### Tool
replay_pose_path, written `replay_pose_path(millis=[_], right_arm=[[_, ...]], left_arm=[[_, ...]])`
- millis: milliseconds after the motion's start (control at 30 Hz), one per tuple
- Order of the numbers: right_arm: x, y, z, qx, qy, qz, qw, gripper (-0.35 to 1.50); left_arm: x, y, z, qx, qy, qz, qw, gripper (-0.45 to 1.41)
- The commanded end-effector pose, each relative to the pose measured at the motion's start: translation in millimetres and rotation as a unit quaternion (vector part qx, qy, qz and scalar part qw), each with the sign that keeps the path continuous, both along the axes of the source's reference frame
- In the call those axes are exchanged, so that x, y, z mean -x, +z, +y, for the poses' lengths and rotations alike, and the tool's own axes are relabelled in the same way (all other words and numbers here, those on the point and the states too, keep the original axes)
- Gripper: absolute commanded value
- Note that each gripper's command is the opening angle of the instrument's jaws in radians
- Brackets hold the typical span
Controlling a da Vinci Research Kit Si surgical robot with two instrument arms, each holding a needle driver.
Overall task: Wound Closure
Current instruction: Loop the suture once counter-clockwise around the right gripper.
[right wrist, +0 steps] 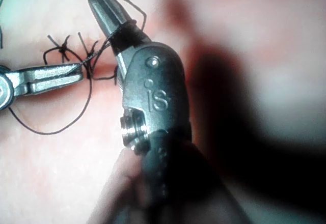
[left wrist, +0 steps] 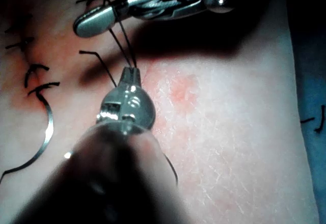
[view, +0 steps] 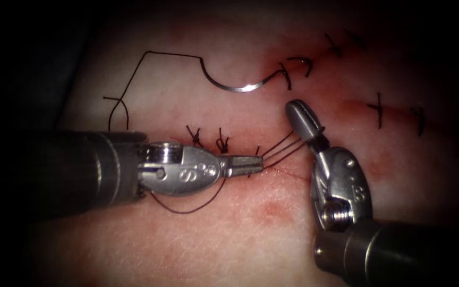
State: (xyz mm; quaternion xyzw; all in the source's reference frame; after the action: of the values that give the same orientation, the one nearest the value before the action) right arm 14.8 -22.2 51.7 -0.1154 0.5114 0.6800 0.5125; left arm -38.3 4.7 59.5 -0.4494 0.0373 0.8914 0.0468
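Tissue (view: 229, 234) with cut (view: 288, 171) running left to right, closed along its left stretch by knotted stitches (view: 208, 141). Left tool (view: 256, 163) lying almost flat along the cut, tip toward the right, jaws closed on the thread (view: 280, 149) at the cut's line. Right tool (view: 299, 118) just right of that tip, rising steeply from below the cut, jaws pressed together and pointing up and slightly left, several turns of thread wrapped round them near their base; strands stretched taut between the two tools. Slack loop of thread hanging below the left tool. Needle (view: 240, 86) free on the tissue surface well above the cut, held by neither tool and not in the tissue, long axis roughly parallel to the cut, curve bowed toward it, both ends turned away. Thread trailing from the needle's left end up and leftward, then down behind the left tool's shaft. Bare tissue below the cut and between needle and tools; further finished stitches (view: 378, 109) up and right of the cut.
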Motion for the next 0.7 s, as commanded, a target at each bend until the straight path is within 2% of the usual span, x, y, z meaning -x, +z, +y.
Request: replay_pose_path(millis=[33, 67, 100, 200, 267, 300, 600, 700], right_arm=[[-0.2, 1.3, -1.0, -0.011, 0.004, 0.004, 1.0, -0.18], [0.2, 1.8, -1.5, -0.017, 0.008, 0.005, 1.0, 0.05], [0.2, 1.8, -1.5, -0.017, 0.008, 0.005, 1.0, 0.05], [0.4, 2.3, -2.1, -0.03, 0.015, 0.016, 0.999, 0.34], [0.5, 2.8, -2.4, -0.034, 0.014, 0.02, 0.999, 0.74], [0.5, 2.9, -2.4, -0.033, 0.014, 0.019, 0.999, 0.83], [0.5, 4.4, -2.2, -0.041, 0.016, 0.021, 0.999, 1.08], [0.5, 5.2, -1.5, -0.05, 0.022, 0.026, 0.998, 1.06]], left_arm=[[0.7, 0.8, 0.0, 0.001, 0.001, 0.0, 1.0, -0.45], [0.8, 0.9, 0.2, 0.003, 0.002, 0.001, 1.0, -0.45], [0.8, 0.9, 0.2, 0.003, 0.002, 0.001, 1.0, -0.45], [1.0, 1.1, 0.5, 0.005, 0.003, 0.001, 1.0, -0.45], [1.1, 1.2, 0.7, 0.004, 0.002, 0.001, 1.0, -0.45], [1.2, 1.3, 0.9, 0.006, 0.004, 0.002, 1.0, -0.45], [1.4, 2.4, 1.0, 0.008, 0.008, 0.004, 1.0, -0.45], [1.4, 2.6, 0.6, 0.007, 0.013, 0.007, 1.0, -0.45]])
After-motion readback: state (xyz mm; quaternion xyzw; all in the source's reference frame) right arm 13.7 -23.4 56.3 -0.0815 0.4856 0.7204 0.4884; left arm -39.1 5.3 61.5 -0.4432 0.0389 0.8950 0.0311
